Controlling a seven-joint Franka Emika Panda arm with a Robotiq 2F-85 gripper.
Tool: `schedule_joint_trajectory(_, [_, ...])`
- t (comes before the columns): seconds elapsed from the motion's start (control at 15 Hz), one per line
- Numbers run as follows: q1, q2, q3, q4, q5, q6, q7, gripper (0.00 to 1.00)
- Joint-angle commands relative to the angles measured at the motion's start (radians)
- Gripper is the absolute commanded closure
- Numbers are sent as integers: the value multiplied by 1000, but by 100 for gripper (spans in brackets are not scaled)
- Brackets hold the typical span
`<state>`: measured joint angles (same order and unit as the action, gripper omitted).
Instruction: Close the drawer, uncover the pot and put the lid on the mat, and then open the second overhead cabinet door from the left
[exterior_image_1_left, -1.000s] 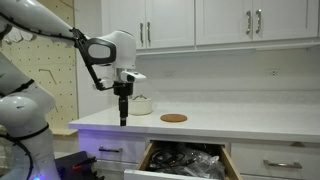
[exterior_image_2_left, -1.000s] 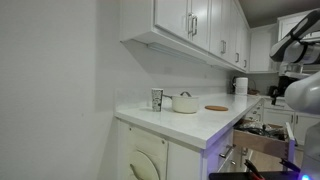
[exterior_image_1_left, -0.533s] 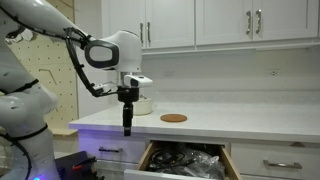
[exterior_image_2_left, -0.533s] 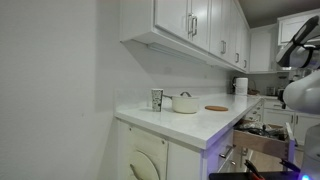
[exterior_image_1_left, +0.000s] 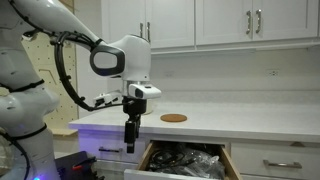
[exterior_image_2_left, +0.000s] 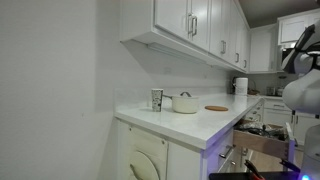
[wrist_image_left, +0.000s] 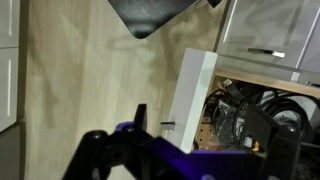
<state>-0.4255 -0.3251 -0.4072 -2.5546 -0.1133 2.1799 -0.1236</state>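
Observation:
The drawer (exterior_image_1_left: 186, 160) hangs open below the counter, dark cables and bags jumbled inside; the wrist view shows its white front (wrist_image_left: 190, 95) and short handle (wrist_image_left: 168, 125). My gripper (exterior_image_1_left: 129, 147) points down just left of the drawer front, open and empty, and in the wrist view the gripper (wrist_image_left: 205, 135) straddles that front from above. The cream pot (exterior_image_2_left: 185, 102) stands on the counter with its lid (exterior_image_2_left: 185, 94) on; my arm hides it in an exterior view. The brown mat (exterior_image_1_left: 173, 118) lies bare beside it. The second overhead cabinet door (exterior_image_1_left: 172, 22) is shut.
A cup (exterior_image_2_left: 157, 98) stands beside the pot near the wall. A pegboard (exterior_image_1_left: 55, 90) lies behind my arm. More closed drawers (exterior_image_1_left: 280, 163) flank the open one. The white counter (exterior_image_1_left: 250, 122) stretches away past the mat.
My gripper has dropped a little and drifted slightly toward the open drawer. It stays open. The drawer, pot and mat have not moved.

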Motion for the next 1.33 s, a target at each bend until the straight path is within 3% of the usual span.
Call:
schedule_joint_trajectory(0.0, [-11,101,-11,54,-4,25,43,0])
schedule_joint_trajectory(1.27, [-59,384,-87,155,41,161,29,0])
